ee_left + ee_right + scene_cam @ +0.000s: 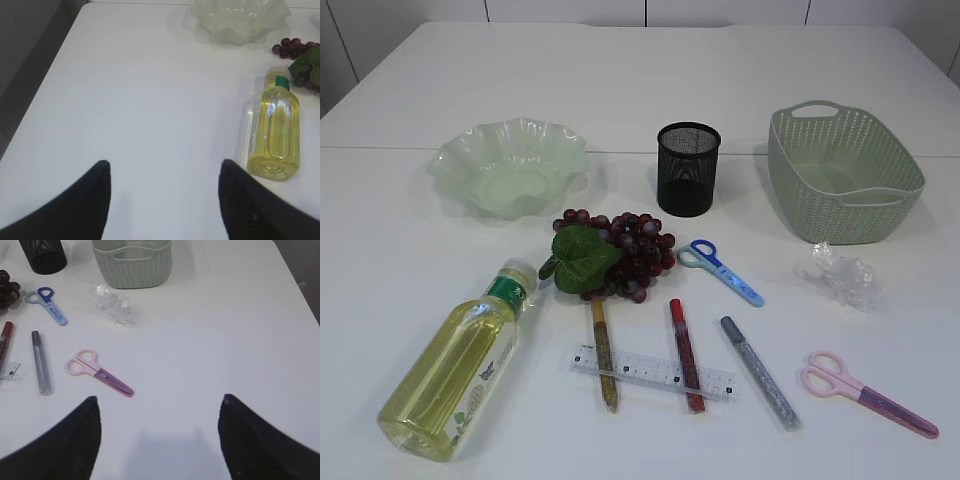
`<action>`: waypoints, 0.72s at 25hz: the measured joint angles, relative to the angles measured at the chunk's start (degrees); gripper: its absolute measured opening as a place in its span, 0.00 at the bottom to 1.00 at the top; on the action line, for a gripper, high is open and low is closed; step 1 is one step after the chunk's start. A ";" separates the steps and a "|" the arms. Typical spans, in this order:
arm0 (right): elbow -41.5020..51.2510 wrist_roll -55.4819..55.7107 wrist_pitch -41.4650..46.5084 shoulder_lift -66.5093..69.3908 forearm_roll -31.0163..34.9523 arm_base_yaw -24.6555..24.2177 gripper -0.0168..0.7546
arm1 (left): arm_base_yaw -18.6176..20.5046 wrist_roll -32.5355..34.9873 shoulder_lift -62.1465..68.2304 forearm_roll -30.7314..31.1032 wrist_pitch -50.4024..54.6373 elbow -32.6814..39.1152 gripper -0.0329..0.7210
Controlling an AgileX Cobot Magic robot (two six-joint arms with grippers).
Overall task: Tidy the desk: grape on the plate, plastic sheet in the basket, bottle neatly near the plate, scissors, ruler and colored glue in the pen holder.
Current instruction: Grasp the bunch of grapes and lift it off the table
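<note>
Nearest, the bottle (455,372) lies on its side on the bench (420,220), grape (618,255) beside its cap, ruler (652,372) under two glue pens. Plate (510,165), holder (688,168) and basket (844,172) stand behind. Left claw (162,200) and right claw (159,440) both hang apart, empty.

Bright, even light falls from above, and the white surface (440,300) is close to washed out in all three views. Shadows are soft and short, pooling just beside the pen holder (688,168) and the basket (844,172). The bottle (455,368) shows small highlights. The exterior view is sharp; both wrist views are softer, with dark, blurred gripper fingers (75,210) at the near edge.
</note>
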 joint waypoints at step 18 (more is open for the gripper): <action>0.00 0.00 0.00 0.00 0.00 0.00 0.75 | 0.00 0.00 0.00 0.00 0.00 0.00 0.67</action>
